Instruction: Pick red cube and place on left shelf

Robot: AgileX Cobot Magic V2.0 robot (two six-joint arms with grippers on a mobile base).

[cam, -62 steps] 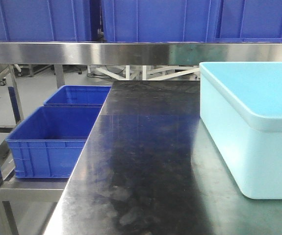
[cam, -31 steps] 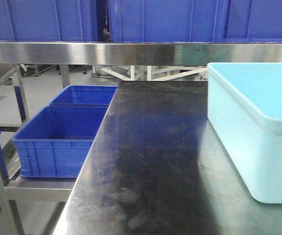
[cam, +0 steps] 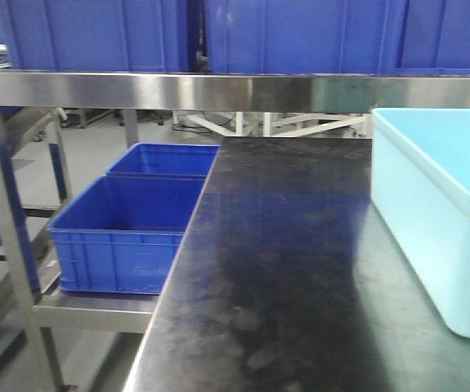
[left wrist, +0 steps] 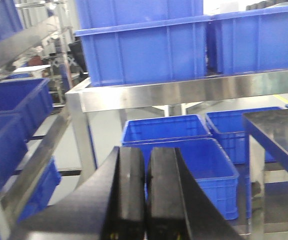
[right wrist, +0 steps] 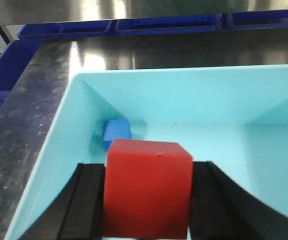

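Observation:
In the right wrist view my right gripper (right wrist: 149,200) is shut on the red cube (right wrist: 149,187), its black fingers (right wrist: 86,200) pressed on both sides. It holds the cube above the inside of the light blue bin (right wrist: 53,145). A small blue cube (right wrist: 116,131) lies on the bin floor near the left wall. In the left wrist view my left gripper (left wrist: 145,195) is shut and empty, raised in front of the steel shelf rack (left wrist: 184,90) at the left. Neither gripper shows in the front view.
The dark steel table (cam: 284,269) carries the light blue bin (cam: 431,220) at its right. A steel shelf (cam: 218,88) above holds blue crates (cam: 300,37). Two open blue crates (cam: 124,237) sit on a lower rack left of the table. More blue crates (left wrist: 13,115) fill racks farther left.
The front view has shifted: the table, the light blue bin and the blue crates all slid to the right in the frame, and a steel rack post came into view at the left.

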